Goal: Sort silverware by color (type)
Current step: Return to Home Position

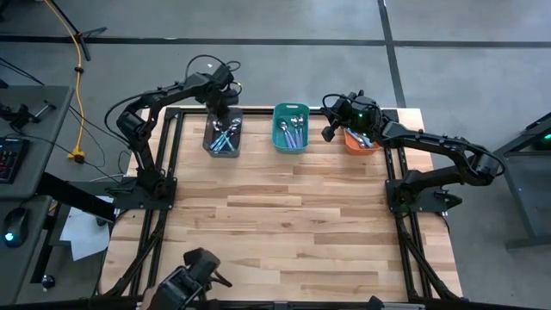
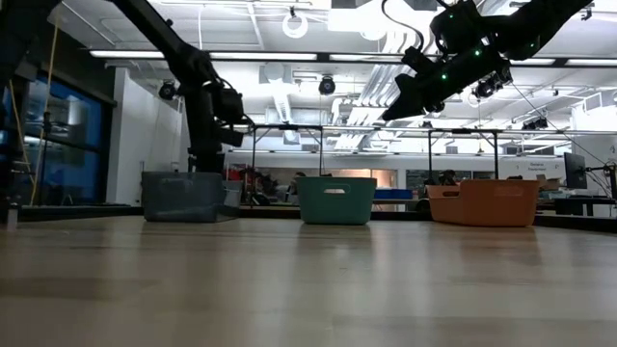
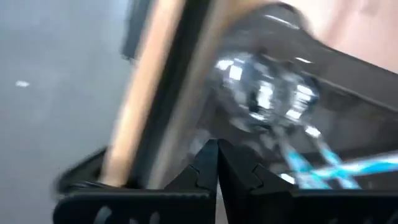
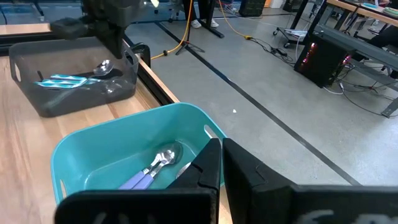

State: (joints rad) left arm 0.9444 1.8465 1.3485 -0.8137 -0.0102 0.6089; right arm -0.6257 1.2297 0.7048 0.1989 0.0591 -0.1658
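Three bins stand in a row at the table's far edge: a dark grey bin (image 1: 211, 142), a teal bin (image 1: 291, 108) and an orange bin (image 2: 482, 204). Spoons with light blue handles (image 3: 336, 167) lie in the grey bin, and spoons with lilac handles (image 4: 146, 177) lie in the teal bin. The orange bin holds more spoons (image 1: 365, 139), partly hidden by my right arm. My left gripper (image 3: 216, 163) points down over the far part of the grey bin, shut and with nothing between its fingers. My right gripper (image 4: 221, 158) hangs shut in the air between the teal and orange bins.
Black frame rails (image 1: 168, 155) run along the table's left and right sides and behind the bins. The wooden tabletop (image 1: 284, 224) stretches from the bins to the near edge. A camera mount (image 1: 194, 275) sits at the near edge.
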